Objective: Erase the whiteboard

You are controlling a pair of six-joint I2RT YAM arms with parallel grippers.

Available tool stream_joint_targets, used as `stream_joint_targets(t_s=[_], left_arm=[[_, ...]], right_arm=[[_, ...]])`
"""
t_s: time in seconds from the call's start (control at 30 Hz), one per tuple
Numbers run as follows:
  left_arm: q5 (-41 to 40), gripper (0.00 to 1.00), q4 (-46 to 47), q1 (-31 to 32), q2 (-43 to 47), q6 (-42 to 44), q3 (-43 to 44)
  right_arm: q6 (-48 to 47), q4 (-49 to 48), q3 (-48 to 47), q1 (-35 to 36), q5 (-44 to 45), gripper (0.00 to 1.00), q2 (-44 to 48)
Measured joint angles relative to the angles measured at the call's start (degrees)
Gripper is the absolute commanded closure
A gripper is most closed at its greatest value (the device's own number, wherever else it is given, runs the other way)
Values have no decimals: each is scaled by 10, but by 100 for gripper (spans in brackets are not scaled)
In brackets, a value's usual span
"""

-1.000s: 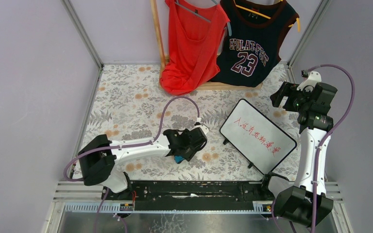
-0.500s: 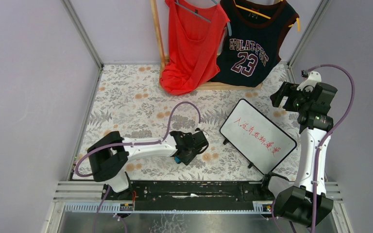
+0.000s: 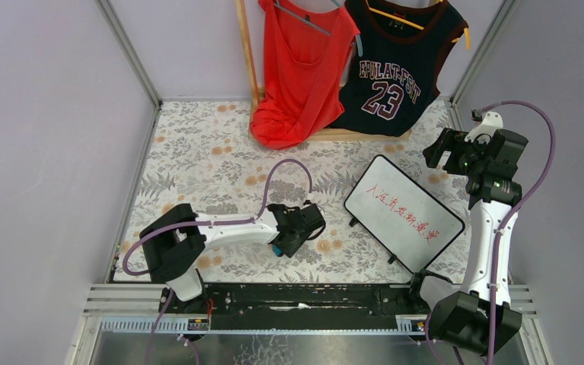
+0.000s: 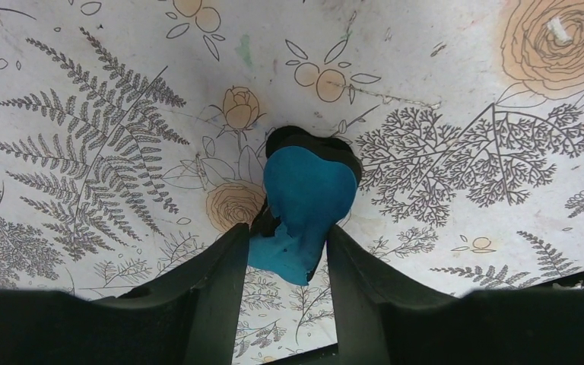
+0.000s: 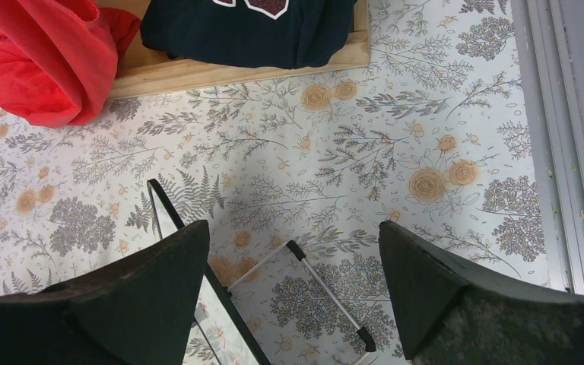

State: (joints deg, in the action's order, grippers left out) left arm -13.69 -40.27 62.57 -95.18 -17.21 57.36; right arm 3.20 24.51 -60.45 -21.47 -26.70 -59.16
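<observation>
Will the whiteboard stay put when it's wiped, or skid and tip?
Probably stiff: the whiteboard looks flat, with a thin black frame. It may skid or rock under a wipe, since it seems propped at a tilt on small feet and a thin leg, with nothing holding it.

The whiteboard point(image 3: 404, 213), with red handwriting across it, sits askew on the floral table cover point(image 3: 198, 152). The left gripper point(image 3: 281, 245) is low, just left of the board, with a small blue object point(image 3: 277, 249) at its tips. The right gripper point(image 3: 437, 152) hangs by the board's far corner, and a red tank top point(image 3: 300, 72) and a navy number-23 jersey point(image 3: 391, 72) hang behind.
</observation>
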Motion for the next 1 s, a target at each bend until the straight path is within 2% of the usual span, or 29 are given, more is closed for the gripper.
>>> stream_joint_targets(t_s=[0.8,0.9,1.0], left_arm=[[9,62,13,-9,-26,0,13],[11,65,15,-9,-37,1,17],[14,75,18,-10,-40,2,20]], right_arm=[[0,0,0,0,-9,11,0],[-1,0,0,0,-10,11,0],[-1,0,0,0,-10,11,-1]])
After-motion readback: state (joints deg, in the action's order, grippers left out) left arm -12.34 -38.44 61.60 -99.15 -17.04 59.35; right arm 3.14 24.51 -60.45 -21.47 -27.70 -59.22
